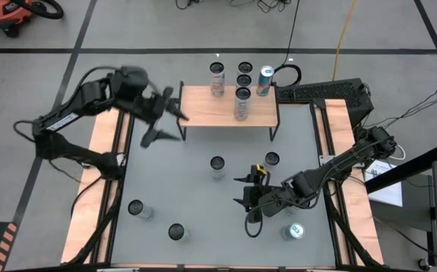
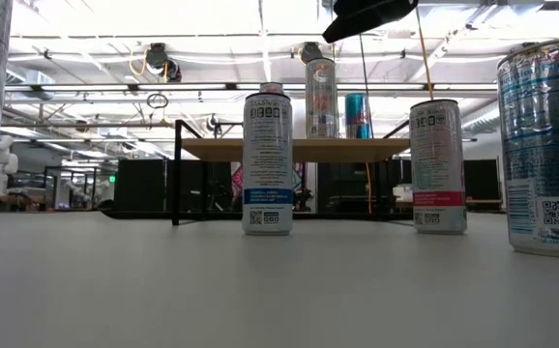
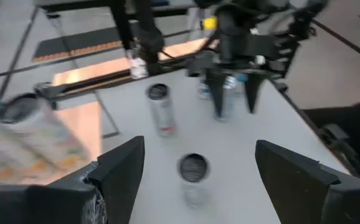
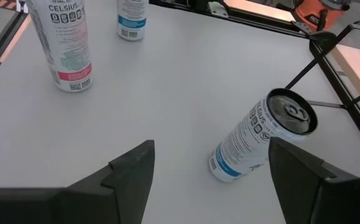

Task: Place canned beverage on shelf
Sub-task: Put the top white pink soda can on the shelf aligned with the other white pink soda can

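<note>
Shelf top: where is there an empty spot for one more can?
The shelf is bare at its left end, beside the open left gripper, and at its front right corner, either side of the front can. Its back edge is crowded with four cans. The right gripper hangs over the table.

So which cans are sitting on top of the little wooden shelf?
The tall silver can standing on the shelf, near its right end, and the four cans along its back edge. The other cans stand on the grey table.
</note>
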Motion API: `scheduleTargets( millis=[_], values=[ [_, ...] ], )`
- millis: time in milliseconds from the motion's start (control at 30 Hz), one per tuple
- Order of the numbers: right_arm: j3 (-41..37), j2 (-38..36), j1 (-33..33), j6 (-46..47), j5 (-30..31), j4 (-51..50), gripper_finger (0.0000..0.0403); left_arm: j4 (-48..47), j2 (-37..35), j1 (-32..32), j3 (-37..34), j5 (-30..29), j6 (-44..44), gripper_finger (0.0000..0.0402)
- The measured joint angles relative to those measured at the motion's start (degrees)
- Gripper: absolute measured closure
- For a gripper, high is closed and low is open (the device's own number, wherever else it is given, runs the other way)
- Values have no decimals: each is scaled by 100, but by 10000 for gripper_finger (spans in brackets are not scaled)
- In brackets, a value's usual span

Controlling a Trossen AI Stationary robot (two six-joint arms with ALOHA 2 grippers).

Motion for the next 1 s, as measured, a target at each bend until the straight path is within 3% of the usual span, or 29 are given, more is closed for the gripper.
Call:
scheduleTargets(
  millis=[200,500,700,1000],
  values=[
    [-2,70,0,102,0,299,156,509,-712,-990,-1282,-910,-771,102],
    [2,132,52,567,-4,612,156,2364,-1356,-2418,-3438,-1909,-2083,102],
    [2,132,178,1055,-10,699,156,3121,-1275,-3367,-4075,-2910,-2704,102],
    [2,246,509,1147,-7,1482,156,3974,-928,-4660,-4417,-4253,-2863,102]
  ],
)
